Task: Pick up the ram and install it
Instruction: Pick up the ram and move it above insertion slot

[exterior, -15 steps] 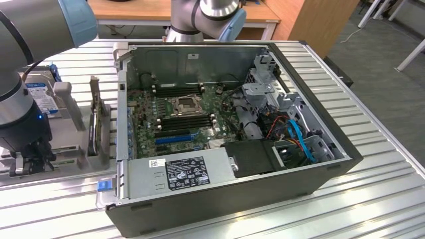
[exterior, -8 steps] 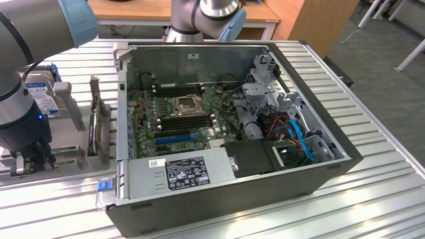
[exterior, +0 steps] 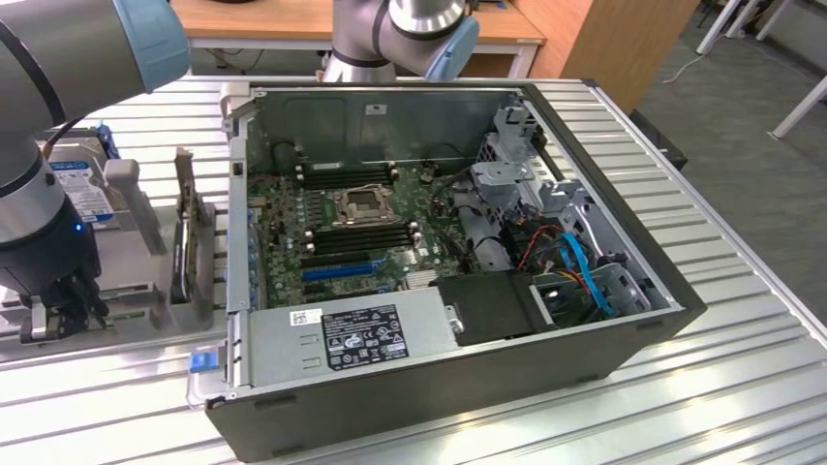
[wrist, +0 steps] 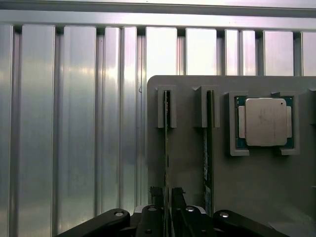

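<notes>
Exterior view: at the exterior view's left we see a grey robot arm with pale-blue joint caps [exterior: 39, 145] reaching down. Its black gripper [exterior: 61, 308] is lowered onto a flat grey parts holder [exterior: 136, 315]. The holder lies just beside an open dark-grey computer case [exterior: 427, 407], where a green motherboard [exterior: 349, 218] is exposed.

Wrist view: we look along the gripper [wrist: 167, 200] at the ram [wrist: 167, 133], a thin green circuit-board stick standing on edge in a notched slot of the grey holder [wrist: 256, 187]. The gripper grasps the ram at the end nearest the camera, with one black finger [wrist: 156, 202] against each flat face. A second green stick [wrist: 208, 143] stands in the neighbouring slot, near a square silver processor [wrist: 265, 122].

We judge the pick-up step is in hand: the ram is gripped but not yet lifted. The next move calls for a straight pull out of the slot, clear of the neighbouring stick.
</notes>
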Available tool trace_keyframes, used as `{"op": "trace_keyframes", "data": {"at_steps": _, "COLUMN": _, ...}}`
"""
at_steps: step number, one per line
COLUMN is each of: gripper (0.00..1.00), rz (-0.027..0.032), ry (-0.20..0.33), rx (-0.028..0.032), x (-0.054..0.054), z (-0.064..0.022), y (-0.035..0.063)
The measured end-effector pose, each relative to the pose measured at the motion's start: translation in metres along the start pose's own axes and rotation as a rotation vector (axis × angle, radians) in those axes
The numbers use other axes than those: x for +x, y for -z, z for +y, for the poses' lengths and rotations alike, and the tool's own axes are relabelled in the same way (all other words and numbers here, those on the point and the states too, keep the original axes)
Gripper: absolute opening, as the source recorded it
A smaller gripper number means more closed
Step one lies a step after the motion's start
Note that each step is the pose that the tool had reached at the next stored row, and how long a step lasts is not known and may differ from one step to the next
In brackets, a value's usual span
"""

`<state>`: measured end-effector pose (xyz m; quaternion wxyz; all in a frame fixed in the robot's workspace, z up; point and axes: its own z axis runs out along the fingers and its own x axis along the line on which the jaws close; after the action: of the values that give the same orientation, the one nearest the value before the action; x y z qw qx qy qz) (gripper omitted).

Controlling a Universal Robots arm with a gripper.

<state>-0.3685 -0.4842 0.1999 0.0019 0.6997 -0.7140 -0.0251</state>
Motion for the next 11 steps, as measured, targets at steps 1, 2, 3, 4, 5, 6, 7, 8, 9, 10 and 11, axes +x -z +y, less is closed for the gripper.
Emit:
{"op": "trace_keyframes", "data": {"at_steps": 1, "gripper": 0.21, "rz": 0.0, "ry": 0.0, "rx": 0.0, "x": 0.0, "z": 0.0, "y": 0.0}}
{"op": "trace_keyframes", "data": {"at_steps": 2, "gripper": 0.21, "rz": 0.0, "ry": 0.0, "rx": 0.0001, "x": 0.0, "z": 0.0, "y": 0.0}}
{"op": "trace_keyframes", "data": {"at_steps": 3, "gripper": 0.2, "rz": 0.0, "ry": 0.0, "rx": 0.0, "x": 0.0, "z": 0.0, "y": 0.0}}
{"op": "trace_keyframes", "data": {"at_steps": 4, "gripper": 0.2, "rz": 0.0, "ry": 0.0, "rx": 0.0, "x": 0.0, "z": 0.0, "y": 0.0}}
{"op": "trace_keyframes", "data": {"at_steps": 5, "gripper": 0.13, "rz": 0.0, "ry": 0.0, "rx": 0.0, "x": 0.0, "z": 0.0, "y": 0.0}}
{"op": "trace_keyframes", "data": {"at_steps": 6, "gripper": 0.13, "rz": 0.0, "ry": 0.0, "rx": 0.0, "x": 0.0, "z": 0.0, "y": 0.0}}
{"op": "trace_keyframes", "data": {"at_steps": 7, "gripper": 0.13, "rz": 0.0, "ry": 0.0, "rx": 0.0, "x": 0.0, "z": 0.0, "y": 0.0}}
{"op": "trace_keyframes", "data": {"at_steps": 8, "gripper": 0.13, "rz": 0.0001, "ry": 0.0, "rx": 0.0, "x": 0.0, "z": 0.0, "y": 0.0}}
{"op": "trace_keyframes", "data": {"at_steps": 9, "gripper": 0.13, "rz": 0.0, "ry": 0.0, "rx": 0.0, "x": 0.0, "z": 0.0, "y": 0.0}}
{"op": "trace_keyframes", "data": {"at_steps": 10, "gripper": 0.13, "rz": 0.0001, "ry": 0.0, "rx": 0.0, "x": 0.0, "z": 0.0, "y": 0.0}}
{"op": "trace_keyframes", "data": {"at_steps": 11, "gripper": 0.13, "rz": 0.0, "ry": 0.0, "rx": 0.0, "x": 0.0, "z": 0.0, "y": 0.0}}
